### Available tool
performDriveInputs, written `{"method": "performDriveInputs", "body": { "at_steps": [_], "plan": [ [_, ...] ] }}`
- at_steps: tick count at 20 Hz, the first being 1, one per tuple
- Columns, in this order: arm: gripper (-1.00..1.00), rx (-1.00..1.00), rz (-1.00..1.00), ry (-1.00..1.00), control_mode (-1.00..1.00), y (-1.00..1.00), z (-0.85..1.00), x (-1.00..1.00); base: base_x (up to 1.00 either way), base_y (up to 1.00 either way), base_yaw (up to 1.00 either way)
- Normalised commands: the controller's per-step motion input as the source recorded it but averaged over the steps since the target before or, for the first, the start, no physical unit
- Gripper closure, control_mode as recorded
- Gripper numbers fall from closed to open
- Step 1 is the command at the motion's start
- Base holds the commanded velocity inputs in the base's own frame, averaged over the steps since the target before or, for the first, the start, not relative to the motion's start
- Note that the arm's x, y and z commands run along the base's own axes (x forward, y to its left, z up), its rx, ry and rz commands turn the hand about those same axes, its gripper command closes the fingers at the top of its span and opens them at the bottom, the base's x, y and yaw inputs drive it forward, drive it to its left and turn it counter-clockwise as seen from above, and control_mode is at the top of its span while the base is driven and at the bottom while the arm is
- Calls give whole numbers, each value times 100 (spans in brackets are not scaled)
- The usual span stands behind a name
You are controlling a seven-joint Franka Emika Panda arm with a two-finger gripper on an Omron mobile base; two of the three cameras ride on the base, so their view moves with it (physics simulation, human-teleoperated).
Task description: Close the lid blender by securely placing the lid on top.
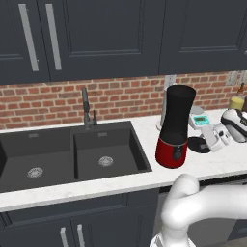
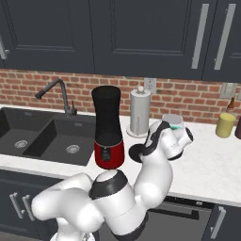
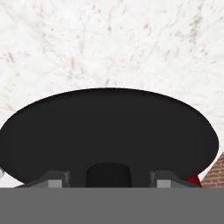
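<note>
In the left base view, the blender [image 1: 174, 126] stands right of centre on the white tabletop [image 1: 120, 181], its top uncovered, beside the dark sink [image 1: 72, 154]. The lid [image 1: 197, 144] lies flat just right of its red base, under the hand [image 1: 212, 140].

In the right base view, the lid [image 2: 136, 152] peeks out at centre, right of the blender [image 2: 108, 128], mostly hidden by the arm; a paper towel roll [image 2: 140, 113] stands behind.

In the hand view, the lid [image 3: 109, 131] spans the middle, its knob between the spread fingertips [image 3: 54, 179]; I cannot tell if they touch it.
</note>
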Motion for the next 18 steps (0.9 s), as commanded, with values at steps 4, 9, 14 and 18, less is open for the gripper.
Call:
{"method": "performDriveInputs", "body": {
  "at_steps": [4, 9, 14, 18],
  "plan": [
    [100, 6, -4, -20, -100, -10, 20, -50, 0, 0, 0],
    [100, 4, -10, -22, -100, -7, 81, -60, 0, 0, 0],
    [100, 2, -4, -25, -100, 0, 100, -53, 0, 0, 0],
    [100, 2, 0, -24, -100, 0, 92, -37, 0, 0, 0]
  ]
}}
